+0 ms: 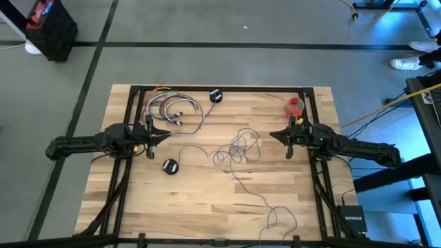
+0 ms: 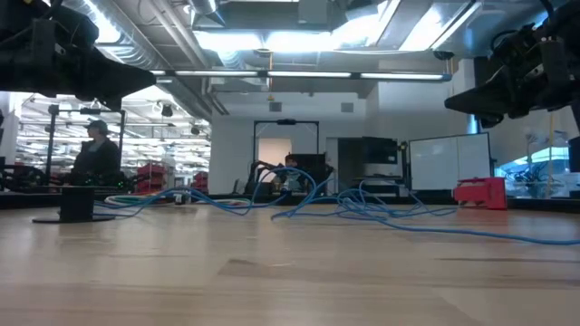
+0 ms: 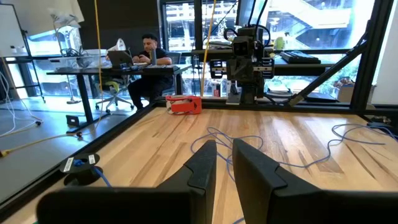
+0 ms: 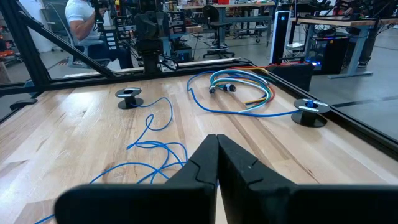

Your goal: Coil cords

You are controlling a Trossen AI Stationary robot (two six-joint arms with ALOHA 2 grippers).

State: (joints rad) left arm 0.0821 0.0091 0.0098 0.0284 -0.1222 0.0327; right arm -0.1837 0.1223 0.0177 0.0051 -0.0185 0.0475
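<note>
A very thin grey-purplish cord (image 1: pixel 238 148) lies slack on the wooden table (image 1: pixel 138 200) in loose loops at the middle. One end runs to a small black puck spool (image 1: pixel 170 165); the other trails to the near edge (image 1: pixel 282 219). A second black puck (image 1: pixel 216 96) sits at the far edge. My left gripper (image 1: pixel 164 133) hovers at the left, slightly open and empty (image 3: pixel 224 158). My right gripper (image 1: pixel 274 134) hovers at the right, shut and empty (image 4: pixel 217 152). The cord also shows in the wrist views (image 3: pixel 233 138) (image 4: pixel 155 149) and in the low view (image 2: pixel 299 195).
A bundle of thicker multicoloured cables (image 1: pixel 172 107) lies at the far left, just beyond my left gripper. A small red object (image 1: pixel 295 107) sits at the far right near the black frame rail (image 1: pixel 310 103). People sit at desks in the room beyond.
</note>
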